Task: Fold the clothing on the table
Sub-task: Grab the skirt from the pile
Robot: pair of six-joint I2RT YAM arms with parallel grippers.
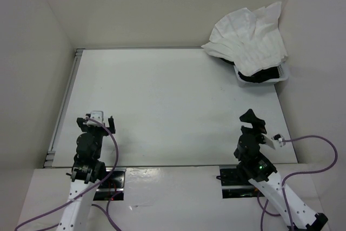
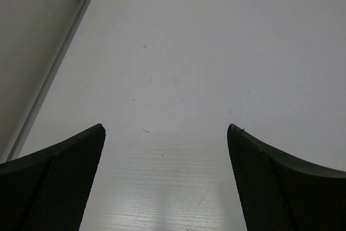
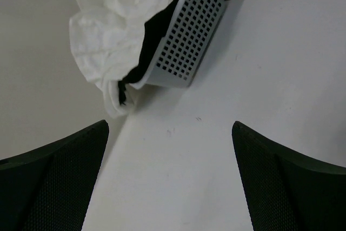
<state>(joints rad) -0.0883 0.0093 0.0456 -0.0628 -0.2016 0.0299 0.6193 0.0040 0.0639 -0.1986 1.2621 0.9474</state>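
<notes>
The clothing (image 1: pixel 248 39), a thin white pleated garment, lies heaped over a small white perforated tray (image 1: pixel 285 73) at the table's far right corner. In the right wrist view the clothing (image 3: pixel 108 31) bulges out of the tray (image 3: pixel 186 31) over a black garment (image 3: pixel 154 36). My right gripper (image 1: pixel 254 118) is open near the front right of the table (image 1: pixel 173 106), well short of the tray. My left gripper (image 1: pixel 101 121) is open at the front left above bare table (image 2: pixel 178 68). Both wrist views show wide gaps, left gripper (image 2: pixel 166 133) and right gripper (image 3: pixel 170 128), with nothing between the fingers.
White walls enclose the table on the left, back and right. A metal rail (image 1: pixel 66 104) runs along the left edge, also seen as the rail (image 2: pixel 51 74) in the left wrist view. The black garment (image 1: pixel 259 77) fills the tray under the white fabric.
</notes>
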